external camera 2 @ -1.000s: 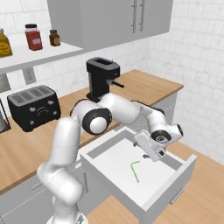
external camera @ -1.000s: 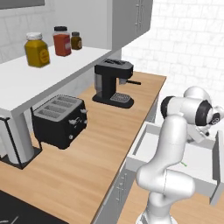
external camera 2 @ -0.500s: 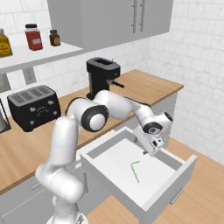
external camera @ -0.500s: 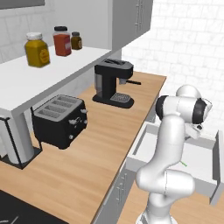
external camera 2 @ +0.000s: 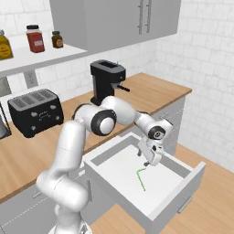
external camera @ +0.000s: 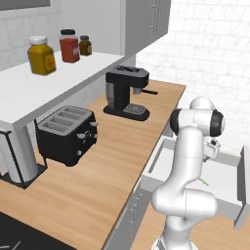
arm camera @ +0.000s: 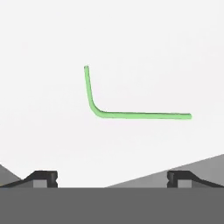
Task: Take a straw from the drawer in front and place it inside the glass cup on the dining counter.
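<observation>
You have the straw [arm camera: 131, 115] lying flat on the pale floor of the open drawer [external camera 2: 183, 192], and it sits straight ahead of the gripper [arm camera: 112, 177] in the hand view, above the gap between the two fingertips [arm camera: 43, 176] and clear of both. It is bent: a long leg runs across that view, roughly parallel to the line joining the tips, and a short leg turns up from its left end, away from the hand. Because the long leg lies along the closing direction and not across it, you will probably want to roll the wrist about a quarter turn before descending, or aim for the short leg, which already lies crosswise to the jaws.

From the right base view, the gripper [external camera 2: 150, 160] hangs over the drawer, still well above its floor, and the straw [external camera 2: 140, 177] lies below it, toward the drawer's front panel, so the reach is mostly downward. In the left base view a small piece of the straw [external camera: 204, 183] shows past the arm.

The jaws stand wide apart, with nothing between them and nothing touching them. The drawer floor around the straw is bare, so a pad can come down on either side of it.
</observation>
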Tool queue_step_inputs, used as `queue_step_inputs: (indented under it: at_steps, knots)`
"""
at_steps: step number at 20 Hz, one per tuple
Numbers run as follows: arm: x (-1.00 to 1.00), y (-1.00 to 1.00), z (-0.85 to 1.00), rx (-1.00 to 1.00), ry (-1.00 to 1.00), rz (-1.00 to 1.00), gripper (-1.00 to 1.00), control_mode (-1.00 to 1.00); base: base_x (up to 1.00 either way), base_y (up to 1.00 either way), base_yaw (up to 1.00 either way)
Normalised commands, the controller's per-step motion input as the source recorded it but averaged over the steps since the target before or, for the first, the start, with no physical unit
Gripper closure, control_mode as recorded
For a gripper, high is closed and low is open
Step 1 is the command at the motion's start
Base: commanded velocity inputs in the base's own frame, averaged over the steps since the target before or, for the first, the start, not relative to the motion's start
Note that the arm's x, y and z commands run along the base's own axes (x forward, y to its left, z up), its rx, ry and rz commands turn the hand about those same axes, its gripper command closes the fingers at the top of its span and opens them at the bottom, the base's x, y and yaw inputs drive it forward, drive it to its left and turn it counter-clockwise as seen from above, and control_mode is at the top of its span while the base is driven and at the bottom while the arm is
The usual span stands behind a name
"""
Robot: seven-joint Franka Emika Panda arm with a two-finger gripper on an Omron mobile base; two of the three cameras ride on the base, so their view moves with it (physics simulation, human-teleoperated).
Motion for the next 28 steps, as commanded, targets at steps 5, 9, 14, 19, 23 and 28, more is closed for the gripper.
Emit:
queue_step_inputs:
  at_steps: [5, 9, 14, 19, 23, 28]
  knots:
    - [0.01, 0.0, -0.39, 0.0, 0.28, -0.16, -1.0, -1.0, 0.0, 0.0, 0.0]
    - [0.17, 0.0, -0.35, 0.0, 0.19, -0.15, -1.0, -1.0, 0.0, 0.0, 0.0]
    - [0.11, -0.04, -0.33, 0.0, 0.16, -0.14, -1.0, -1.0, 0.0, 0.0, 0.0]
    - [0.01, -0.04, -0.3, 0.0, 0.18, -0.17, -1.0, -1.0, 0.0, 0.0, 0.0]
    - [0.0, -0.02, -0.26, -0.01, 0.13, -0.17, -1.0, -1.0, 0.0, 0.0, 0.0]
    - [0.0, 0.04, -0.18, -0.07, 0.02, -0.04, -1.0, -1.0, 0.0, 0.0, 0.0]
